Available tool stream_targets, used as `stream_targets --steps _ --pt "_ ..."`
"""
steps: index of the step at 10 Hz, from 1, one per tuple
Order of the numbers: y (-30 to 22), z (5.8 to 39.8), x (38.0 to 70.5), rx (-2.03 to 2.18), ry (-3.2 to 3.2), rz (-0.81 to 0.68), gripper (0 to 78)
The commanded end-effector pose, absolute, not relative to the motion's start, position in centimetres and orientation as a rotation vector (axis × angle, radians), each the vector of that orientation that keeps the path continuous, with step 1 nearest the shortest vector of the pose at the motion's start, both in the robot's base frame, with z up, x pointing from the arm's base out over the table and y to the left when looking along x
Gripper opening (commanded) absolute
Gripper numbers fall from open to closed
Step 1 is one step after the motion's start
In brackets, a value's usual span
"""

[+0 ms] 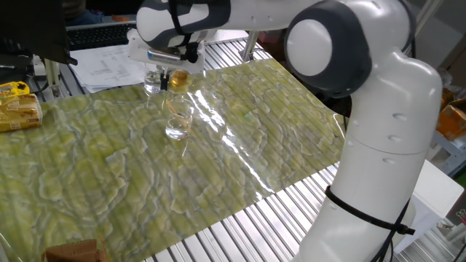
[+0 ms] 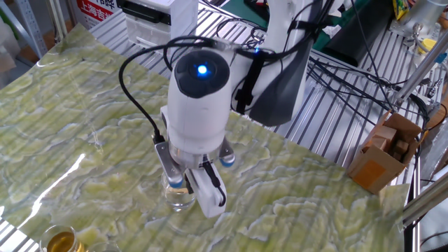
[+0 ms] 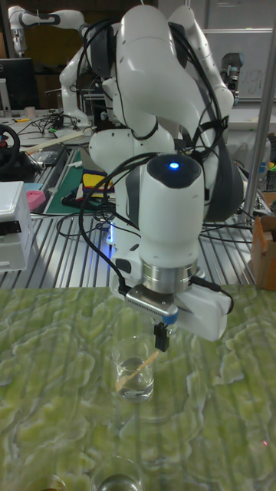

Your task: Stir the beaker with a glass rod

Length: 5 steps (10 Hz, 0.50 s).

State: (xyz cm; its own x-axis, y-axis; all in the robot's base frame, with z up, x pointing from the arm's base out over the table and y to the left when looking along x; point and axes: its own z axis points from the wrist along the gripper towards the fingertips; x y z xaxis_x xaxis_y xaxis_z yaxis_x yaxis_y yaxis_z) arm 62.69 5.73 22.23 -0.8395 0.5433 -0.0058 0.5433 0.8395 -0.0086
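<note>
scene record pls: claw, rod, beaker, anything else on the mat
claw: above the beaker, fingers close together; grip on the rod not resolvable
rod: thin stick, tilted, lower end inside the beaker
beaker: clear, upright on the green mat, a little liquid at the bottom
amber vessel: near mat edge, apart from the beaker
second clear glass: next to an amber one in one fixed view
stage: rod in the beaker, claw over it
</note>
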Motion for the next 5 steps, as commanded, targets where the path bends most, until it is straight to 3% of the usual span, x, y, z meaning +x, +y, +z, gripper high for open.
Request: stream_targets --steps 1,5 --pt "5.93 21.54 63.11 0.884 2.996 -0.024 0.0" --pt "5.95 20.86 63.25 0.862 2.992 -0.040 0.0"
